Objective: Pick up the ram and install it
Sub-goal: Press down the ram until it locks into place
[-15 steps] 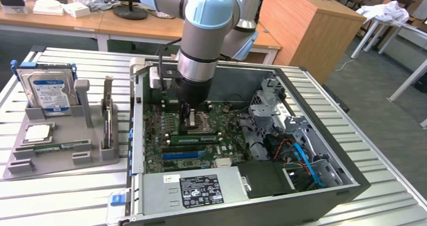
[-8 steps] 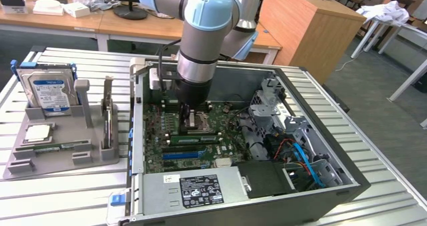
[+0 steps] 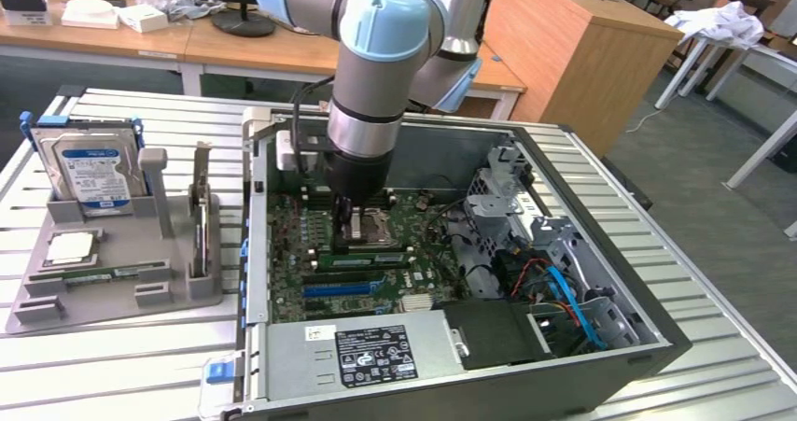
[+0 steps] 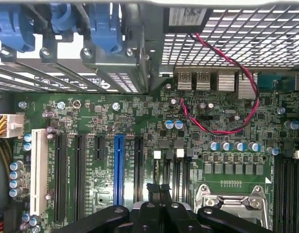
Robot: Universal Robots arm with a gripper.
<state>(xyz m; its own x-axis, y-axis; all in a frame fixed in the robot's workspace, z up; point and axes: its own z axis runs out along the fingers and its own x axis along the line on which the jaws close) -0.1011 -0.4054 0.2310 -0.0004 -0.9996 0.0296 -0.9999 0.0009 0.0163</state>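
Ram (image 3: 97, 273): the long green stick lies flat in a front slot of the grey parts holder (image 3: 187, 295), lower left of the exterior view, well apart from the gripper. Just behind it in the same holder sits a square silver CPU (image 3: 71, 246); a blue-labelled hard drive (image 3: 88, 174) stands upright at the holder's back. Holder rests on a slatted metal table (image 3: 100, 365). To the exterior view's right, touching nothing of the holder, the open computer case (image 3: 648, 332) lies on its side, motherboard (image 3: 312, 244) exposed. The gripper (image 3: 351, 217) hangs low inside the case over the board, beside the CPU socket (image 3: 373, 230). Wrist view: the black fingers (image 4: 150, 201) are drawn together, nothing seen between them; the memory slots (image 4: 176, 170) and socket frame (image 4: 232, 196) lie just beyond them, the blue slot (image 4: 119, 167) off to one side.
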